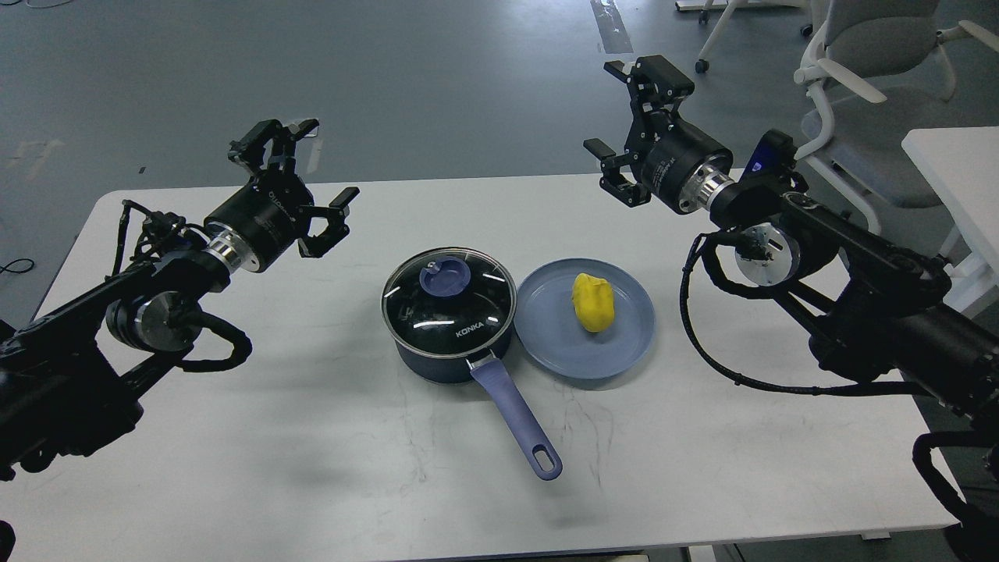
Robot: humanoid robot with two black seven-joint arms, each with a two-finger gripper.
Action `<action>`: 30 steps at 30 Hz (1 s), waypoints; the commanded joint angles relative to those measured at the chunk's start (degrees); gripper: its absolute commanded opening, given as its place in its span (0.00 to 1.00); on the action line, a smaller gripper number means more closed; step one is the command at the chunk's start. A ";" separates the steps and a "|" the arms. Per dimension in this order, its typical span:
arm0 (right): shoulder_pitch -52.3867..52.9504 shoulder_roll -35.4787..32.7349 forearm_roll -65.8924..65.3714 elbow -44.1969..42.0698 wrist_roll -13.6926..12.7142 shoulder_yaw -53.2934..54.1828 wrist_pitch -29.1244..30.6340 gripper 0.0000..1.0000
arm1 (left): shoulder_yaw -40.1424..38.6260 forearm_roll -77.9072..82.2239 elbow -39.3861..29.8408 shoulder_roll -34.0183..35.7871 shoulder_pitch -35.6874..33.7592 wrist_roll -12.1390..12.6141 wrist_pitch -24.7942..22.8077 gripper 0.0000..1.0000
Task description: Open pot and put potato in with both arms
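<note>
Both grippers, left and right, hung spread and empty above the table. The pot stood lidded; the potato lay on the plate. The small knob might slip from the fingers.

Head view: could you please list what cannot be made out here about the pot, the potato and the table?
- Pot inside: hidden in the head view by the glass lid, dark and full of reflections.
- Potato underside: hidden by its own body where it lies on the plate.
- Table near corners: covered by both arms and cut off by the bottom edge.
- Chair: cut off by the top edge.
</note>
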 commanded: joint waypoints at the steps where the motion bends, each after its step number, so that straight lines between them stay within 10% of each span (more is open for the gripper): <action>1: 0.11 -0.25 0.03 0.01 -0.07 0.16 0.00 1.00 | -0.45 -0.36 -0.02 0.06 0.02 0.66 0.05 0.98; 30: -0.33 -1.13 -0.05 0.18 0.11 -0.02 0.00 1.00 | -0.36 -0.53 -0.46 0.49 0.46 2.93 0.05 0.98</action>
